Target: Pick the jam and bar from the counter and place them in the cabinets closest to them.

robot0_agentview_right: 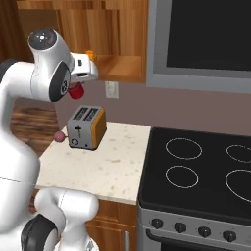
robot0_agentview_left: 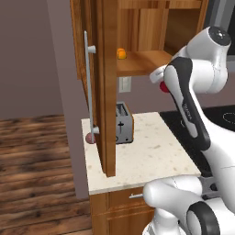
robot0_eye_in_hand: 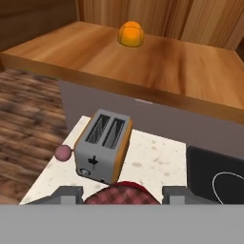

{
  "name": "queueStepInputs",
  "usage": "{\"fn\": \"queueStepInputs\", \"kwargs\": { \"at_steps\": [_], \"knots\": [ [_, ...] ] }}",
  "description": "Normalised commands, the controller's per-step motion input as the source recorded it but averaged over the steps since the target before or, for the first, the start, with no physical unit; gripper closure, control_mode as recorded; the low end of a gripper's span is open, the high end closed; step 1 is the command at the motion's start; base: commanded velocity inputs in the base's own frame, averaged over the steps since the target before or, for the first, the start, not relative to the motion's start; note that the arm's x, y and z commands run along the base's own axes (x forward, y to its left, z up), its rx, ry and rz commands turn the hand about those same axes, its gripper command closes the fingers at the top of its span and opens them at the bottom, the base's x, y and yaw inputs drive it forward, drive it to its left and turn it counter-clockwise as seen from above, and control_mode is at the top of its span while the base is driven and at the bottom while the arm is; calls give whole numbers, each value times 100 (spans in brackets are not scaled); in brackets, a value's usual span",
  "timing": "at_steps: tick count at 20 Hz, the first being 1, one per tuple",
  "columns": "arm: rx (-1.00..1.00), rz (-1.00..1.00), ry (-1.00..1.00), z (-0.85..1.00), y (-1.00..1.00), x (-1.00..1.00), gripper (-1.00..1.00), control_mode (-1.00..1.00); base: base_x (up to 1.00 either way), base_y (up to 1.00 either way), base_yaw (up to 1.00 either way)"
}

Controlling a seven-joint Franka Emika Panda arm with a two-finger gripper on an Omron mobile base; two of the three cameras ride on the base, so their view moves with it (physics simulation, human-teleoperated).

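The jam [robot0_eye_in_hand: 123, 193] is seen in the hand view clamped between the two fingers of the pincer [robot0_eye_in_hand: 123, 196], its red top filling the gap between them; in the left base view only a sliver of red shows beside the arm, and in the right base view the jar hangs below the white hand, in the air above the desk [robot0_agentview_left: 151, 156] and just in front of the cabinets [robot0_agentview_left: 142, 62]. The open cabinet door with its long silver handle [robot0_agentview_left: 89, 87] is shown edge-on in the left base view alone. The stovetop [robot0_agentview_right: 206, 171] with its four ring outlines and the dark microwave [robot0_agentview_right: 206, 39] are partly shown in the right base view. A small orange object [robot0_eye_in_hand: 131, 34] lies on the cabinet shelf; a toaster [robot0_agentview_right: 87, 127] and a pinkish ball [robot0_agentview_right: 60, 137] rest on the desk. No readable writing is found; a plus-like mark is borne on the toaster's end.
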Motion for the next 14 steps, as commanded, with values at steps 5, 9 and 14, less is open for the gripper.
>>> {"fn": "queueStepInputs", "kwargs": {
  "at_steps": [5, 9, 14],
  "knots": [
    [0, 0, -4, 43, 0, 20, 100, -100, 0, 0, 0],
    [0, 0, -2, 41, 0, 24, 100, -100, 0, 0, 0],
    [0, 0, 0, 22, 0, 21, 100, -100, 0, 0, 0]
  ]
}}
